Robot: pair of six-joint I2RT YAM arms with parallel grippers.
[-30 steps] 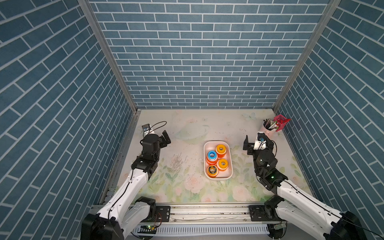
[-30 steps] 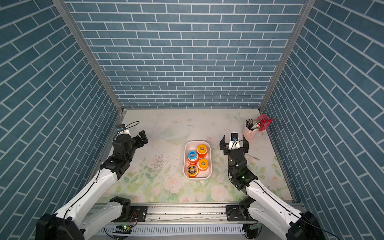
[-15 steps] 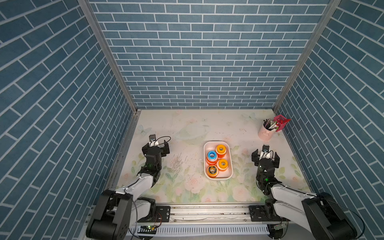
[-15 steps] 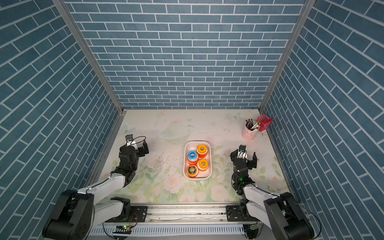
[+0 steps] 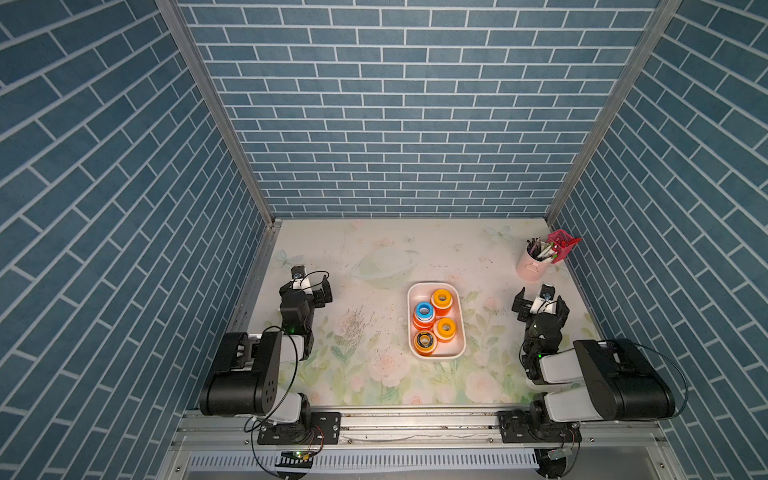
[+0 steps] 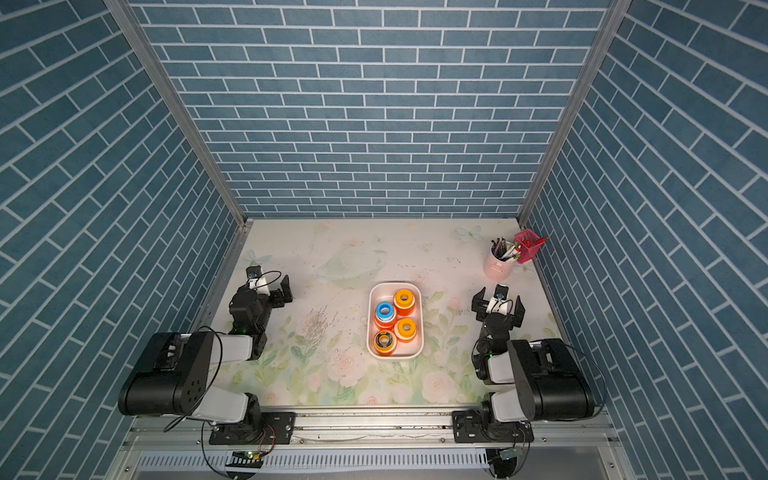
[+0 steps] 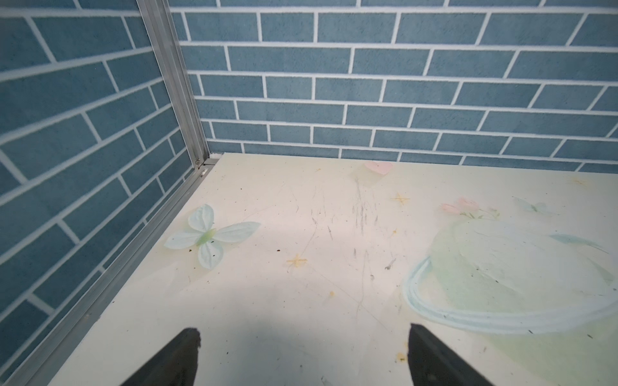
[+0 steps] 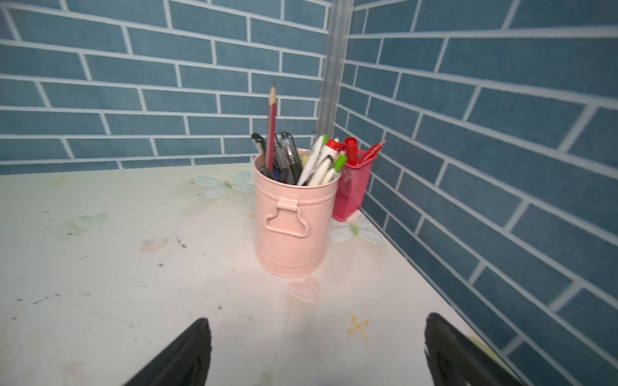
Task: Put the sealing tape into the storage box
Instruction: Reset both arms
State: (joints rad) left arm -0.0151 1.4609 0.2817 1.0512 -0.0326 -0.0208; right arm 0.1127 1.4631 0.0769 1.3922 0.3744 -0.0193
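Tape rolls (image 5: 441,300), four, sit in the box (image 5: 436,355) between left pincer (image 7: 303,334) and right pincer (image 5: 540,305), well apart from each. Both pincers gape wide, empty, over the desk (image 5: 374,257).

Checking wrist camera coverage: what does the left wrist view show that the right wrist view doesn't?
Left wrist only: a printed planet on the table, beyond the open left end effector. Right wrist only: a pink cup of pens with a red mesh basket behind it, beyond the open right end effector. Both: blue brick wall, printed butterflies, nothing held; neither shows the tape rolls or the storage box.
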